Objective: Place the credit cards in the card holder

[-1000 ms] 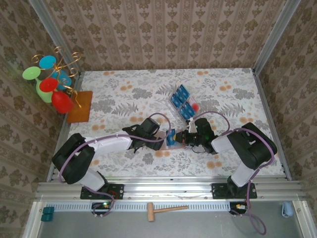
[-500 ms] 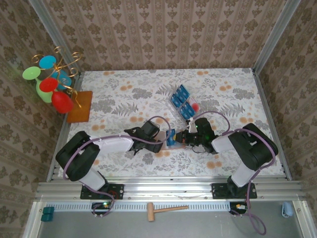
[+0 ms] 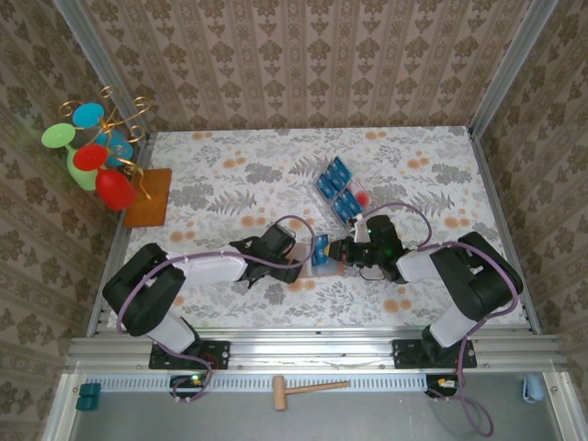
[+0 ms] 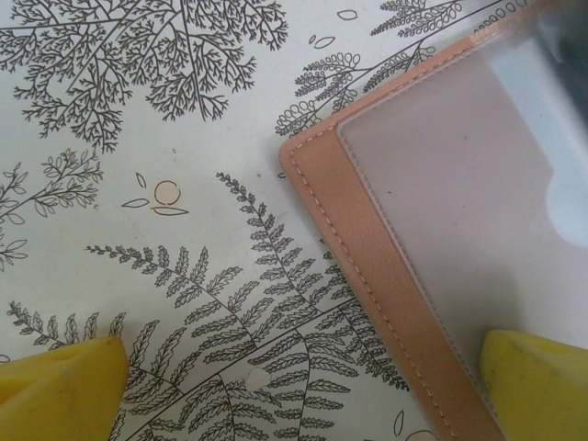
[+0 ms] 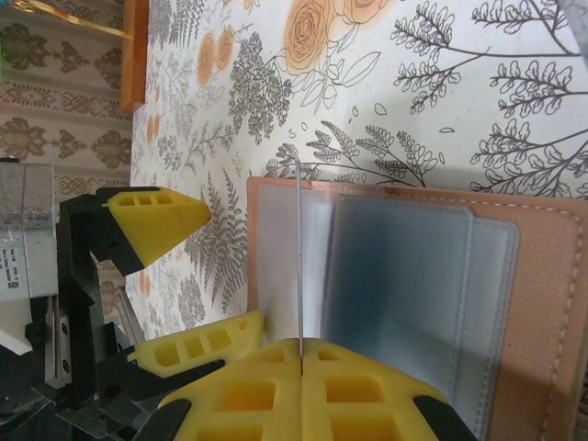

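The left gripper [image 4: 301, 381] has its jaws wide open over a corner of the card holder [image 4: 395, 266], which lies open on the table. The right gripper [image 5: 300, 354] pinches one blue credit card [image 3: 321, 250] just above it. The card is not in yet. More credit cards [image 3: 338, 188] sit farther back.

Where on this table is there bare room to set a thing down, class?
Bare cloth lies between the mat and the card tray, and in the far right corner beyond the tray. Crowded: centre, where left gripper and right gripper meet over the card holder.
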